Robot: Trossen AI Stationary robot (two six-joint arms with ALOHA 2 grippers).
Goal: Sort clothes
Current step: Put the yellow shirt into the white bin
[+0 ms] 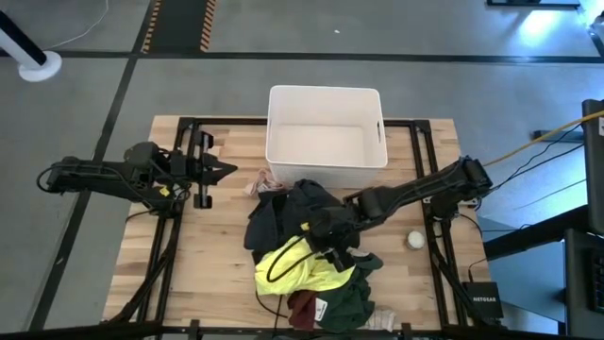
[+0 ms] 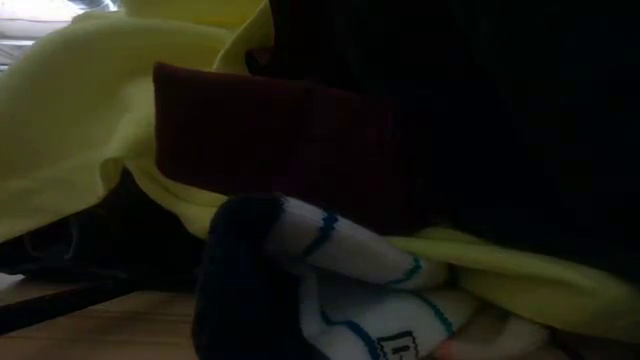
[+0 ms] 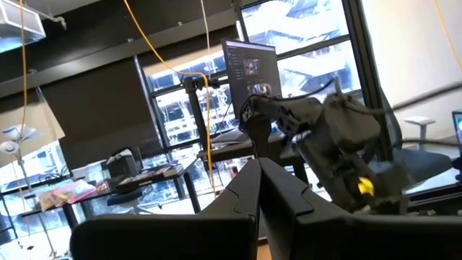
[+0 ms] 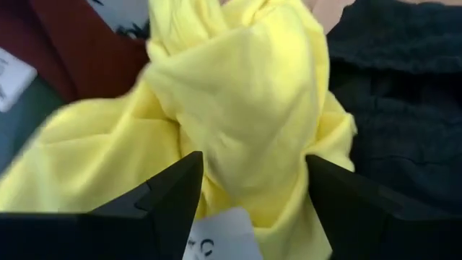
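Observation:
The clothes lie in a pile at the table's near middle. A black garment (image 1: 283,212) is on the far side, with the neon yellow one (image 1: 302,264) nearer. The dark green one (image 1: 351,293) and the small maroon one (image 1: 302,308) are at the near edge. My right gripper (image 1: 332,247) is open, low over the pile. In its wrist view my right gripper (image 4: 253,166) has a finger on either side of a bunched fold of the yellow garment (image 4: 238,108). My left gripper (image 1: 226,170) is shut and empty at the table's left, clear of the clothes. My right gripper comes at the yellow garment's raised fold (image 4: 245,144) from above. One finger (image 4: 173,198) is on each side of the fold. I cannot tell whether the fingers touch the cloth.
A white plastic bin (image 1: 326,91) stands at the far middle, just beyond the pile. A small white ball (image 1: 415,240) lies to the right of the pile. A small light-coloured cloth (image 1: 260,181) lies by the bin's near left corner. A white sock with blue stripes (image 2: 350,270) lies before the low camera.

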